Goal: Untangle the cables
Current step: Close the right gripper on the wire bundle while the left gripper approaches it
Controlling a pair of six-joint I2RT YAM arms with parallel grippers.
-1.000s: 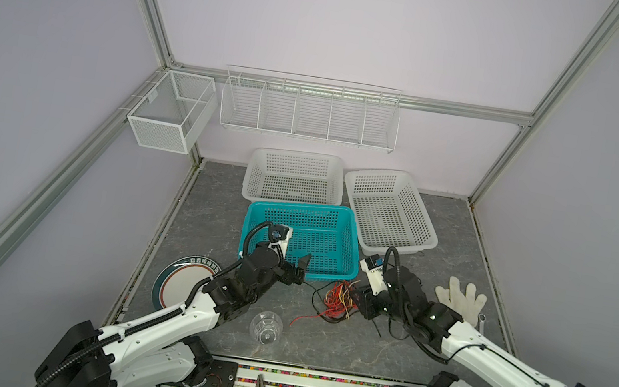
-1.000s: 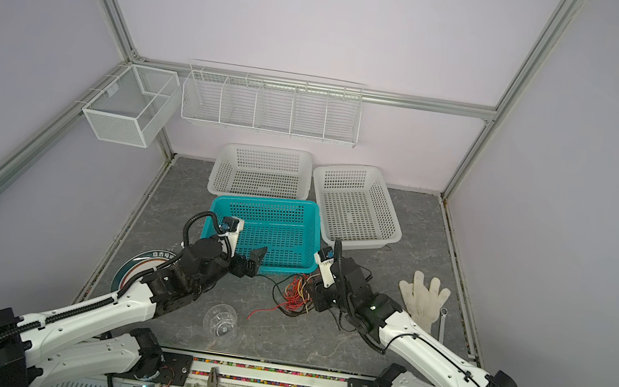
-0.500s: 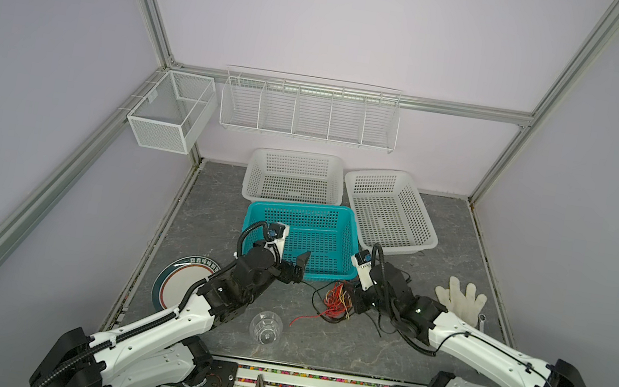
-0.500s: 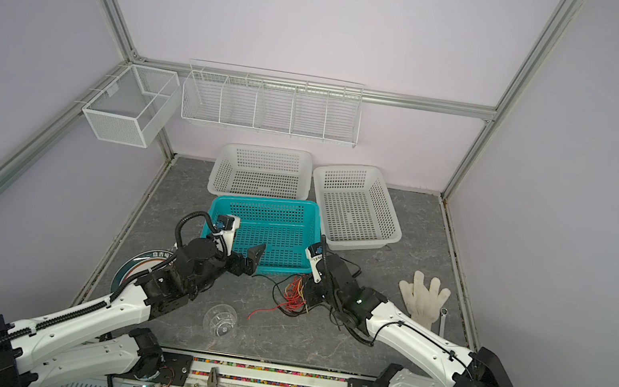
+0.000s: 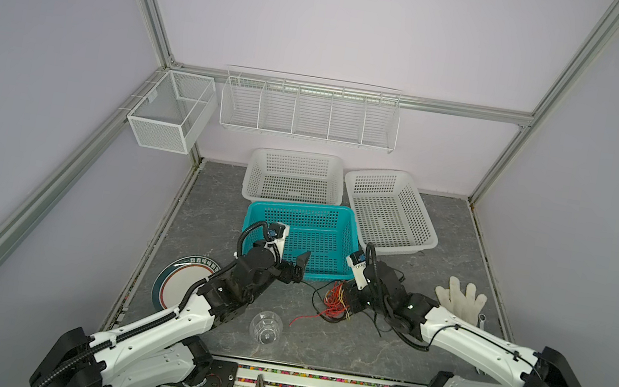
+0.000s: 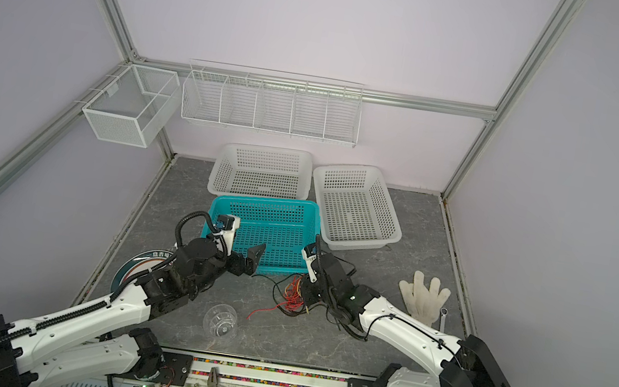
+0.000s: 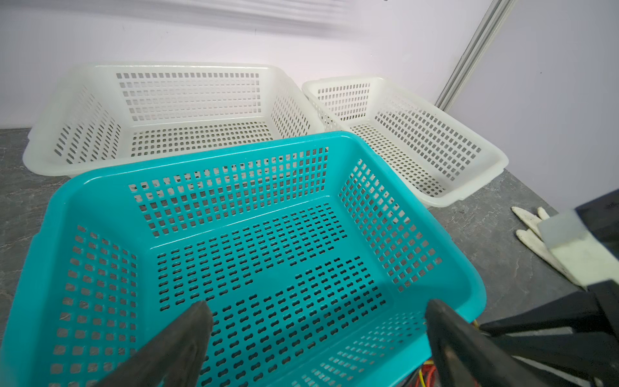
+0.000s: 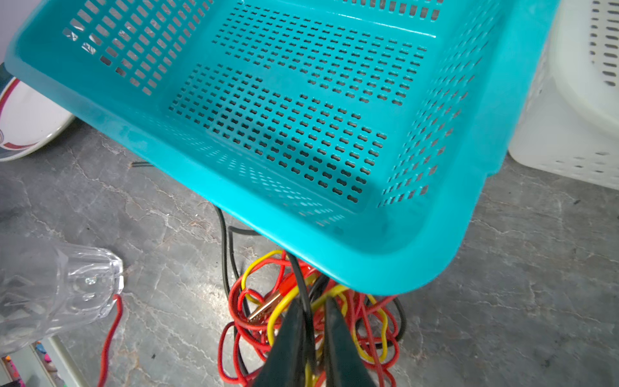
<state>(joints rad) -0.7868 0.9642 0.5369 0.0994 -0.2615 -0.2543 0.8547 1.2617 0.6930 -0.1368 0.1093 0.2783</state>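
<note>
Obs: cables [image 8: 264, 308], a red-yellow-black knot, lie on the bench [image 8: 502, 268] near its front edge, at the teal basket's [image 8: 335, 241] front corner. Grip: right gripper [image 8: 310, 306] pinched on yellow and black strands; left gripper [image 7: 318, 308] gaping, empty, above the basket rim. Step: first pull. Next, probably: draw 1 strand free while left pins the knot.

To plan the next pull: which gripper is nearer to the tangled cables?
Right. The right gripper is in the tangle of cables, closed on strands. The left gripper hangs open off to its side, at the teal basket's front edge.
</note>
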